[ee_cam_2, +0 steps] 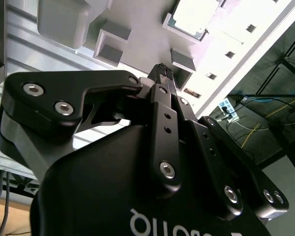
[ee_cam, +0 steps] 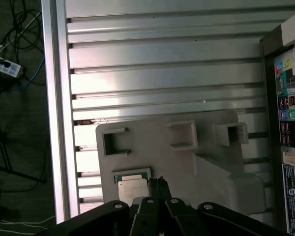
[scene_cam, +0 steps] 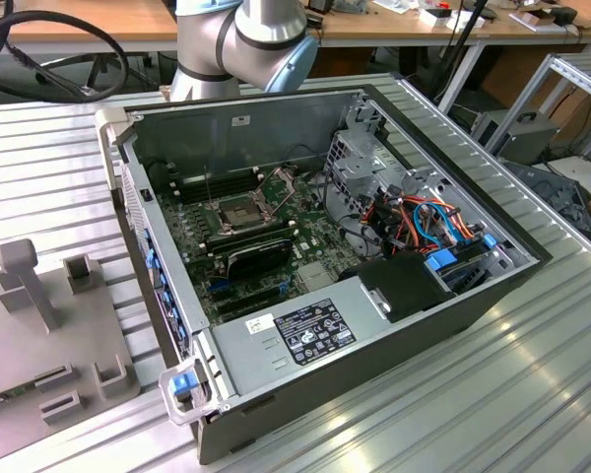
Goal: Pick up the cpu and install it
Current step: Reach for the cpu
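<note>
Over the pale grey moulded fixture plate [ee_cam: 187, 167], the black two-finger gripper [ee_cam: 160, 183] hovers, fingertips pressed together and holding nothing. The small square silver-topped cpu [ee_cam: 132, 184] lies flat on that plate, just beside the fingertips.

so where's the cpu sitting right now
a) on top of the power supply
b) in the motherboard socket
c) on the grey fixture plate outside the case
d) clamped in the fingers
c: in the first wrist view the cpu lies flat on the grey fixture plate, right beside the tips of the gripper, which is shut and holds nothing.
</note>
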`<state>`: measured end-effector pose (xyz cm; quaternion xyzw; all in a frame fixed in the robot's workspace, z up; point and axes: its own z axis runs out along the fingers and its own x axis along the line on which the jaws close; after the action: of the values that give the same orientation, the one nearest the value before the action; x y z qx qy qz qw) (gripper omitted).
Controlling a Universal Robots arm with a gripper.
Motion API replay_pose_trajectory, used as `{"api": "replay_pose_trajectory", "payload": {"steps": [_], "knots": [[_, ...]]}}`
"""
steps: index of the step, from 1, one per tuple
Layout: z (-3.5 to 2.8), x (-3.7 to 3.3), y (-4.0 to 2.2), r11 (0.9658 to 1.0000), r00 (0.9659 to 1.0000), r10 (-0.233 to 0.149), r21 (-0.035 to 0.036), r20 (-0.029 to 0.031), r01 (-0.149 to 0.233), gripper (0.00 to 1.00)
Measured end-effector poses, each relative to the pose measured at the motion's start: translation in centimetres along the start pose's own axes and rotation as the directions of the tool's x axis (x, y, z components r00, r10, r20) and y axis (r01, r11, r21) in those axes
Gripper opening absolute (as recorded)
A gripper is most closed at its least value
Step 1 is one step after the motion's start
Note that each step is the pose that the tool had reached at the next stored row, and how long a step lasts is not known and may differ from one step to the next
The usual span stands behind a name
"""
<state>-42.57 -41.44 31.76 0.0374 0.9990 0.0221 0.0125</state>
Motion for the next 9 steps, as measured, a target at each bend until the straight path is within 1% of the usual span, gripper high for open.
{"api": "replay_pose_trajectory", "payload": {"steps": [6, 9], "knots": [[0.2, 0.11, -0.33, 1.0, 1.0, 0.0, 0.0, -0.0001, 0.0, 0.11], [0.3, 0.17, -0.62, 1.0, 1.0, 0.0, 0.0, 0.0001, 0.0, 0.11]]}}
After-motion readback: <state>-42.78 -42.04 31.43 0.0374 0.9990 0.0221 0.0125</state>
